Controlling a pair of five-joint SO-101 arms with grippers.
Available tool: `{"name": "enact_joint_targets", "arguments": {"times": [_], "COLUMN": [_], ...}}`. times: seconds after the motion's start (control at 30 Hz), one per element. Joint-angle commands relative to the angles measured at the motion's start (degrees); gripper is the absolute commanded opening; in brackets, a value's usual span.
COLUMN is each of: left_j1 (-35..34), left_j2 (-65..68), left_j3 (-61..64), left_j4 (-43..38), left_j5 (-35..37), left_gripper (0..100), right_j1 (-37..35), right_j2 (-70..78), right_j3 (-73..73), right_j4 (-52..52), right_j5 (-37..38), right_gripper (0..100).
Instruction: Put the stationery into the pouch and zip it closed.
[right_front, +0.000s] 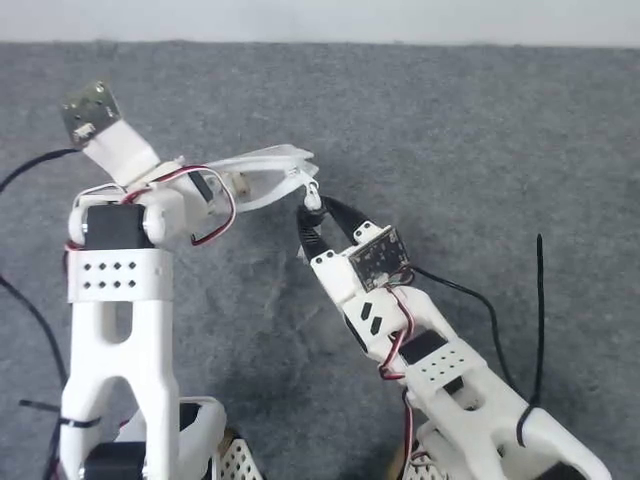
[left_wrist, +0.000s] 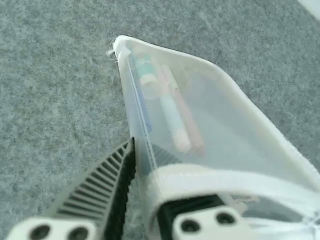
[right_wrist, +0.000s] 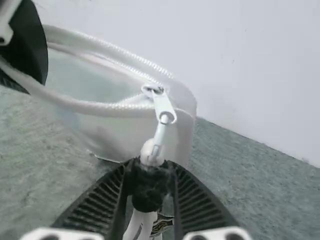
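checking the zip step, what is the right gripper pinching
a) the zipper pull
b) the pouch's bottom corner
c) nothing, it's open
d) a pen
a: in the right wrist view the right gripper is shut on the zipper pull at the end of the pouch.

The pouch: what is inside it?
Through the pouch wall, a light blue pen, a pink pen and a green-capped item show. Whatever lies behind its white band is covered.
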Motion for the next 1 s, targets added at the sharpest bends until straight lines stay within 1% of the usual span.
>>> {"name": "enact_joint_targets", "arguments": {"times": [0.0, 0.13, 0.23, 0.3, 0.43, 0.5, 0.57, 0.63, 0.7, 0.83, 0.97], "left_j1": [0.1, 0.1, 0.1, 0.1, 0.1, 0.1, 0.1, 0.1, 0.1, 0.1, 0.1], "left_j2": [-2.2, -2.2, -2.2, -2.2, -2.2, -2.2, -2.6, -2.6, -2.6, -2.6, -2.6], "left_j3": [-1.5, -1.5, -1.5, -1.5, -1.5, -1.3, 0.1, 1.0, 1.4, 1.1, 0.9], "left_j4": [-1.5, -1.5, -1.5, -1.5, -1.5, -1.4, -1.5, -1.4, -1.4, -1.4, -1.8], "left_j5": [-0.4, -0.7, -5.3, -6.9, -6.9, -7.0, -7.4, -9.4, -11.3, -12.7, -14.6], "left_gripper": [2, 2, 2, 2, 3, 8, 15, 22, 26, 26, 26], "right_j1": [0.2, 0.2, 0.2, -0.6, -2.8, -2.9, -2.9, -3.3, -4.2, -5.6, -6.4], "right_j2": [-0.4, -0.4, -0.6, -1.9, -8.6, -12.8, -17.0, -21.1, -24.6, -30.0, -34.2], "right_j3": [0.2, 0.4, 0.7, 0.8, 0.9, 0.8, 0.8, 0.7, 0.7, 0.7, 0.6], "right_j4": [-1.0, -1.0, -0.1, 2.1, 11.9, 17.4, 22.6, 27.6, 32.0, 38.7, 44.2], "right_j5": [2.1, 2.2, 2.3, 2.3, 2.3, 2.3, 2.3, 2.3, 2.3, 2.4, 5.9], "right_gripper": [0.6, 0.6, 0.6, 0.6, 0.6, 0.6, 0.6, 0.6, 0.6, 0.6, 0.6]}}
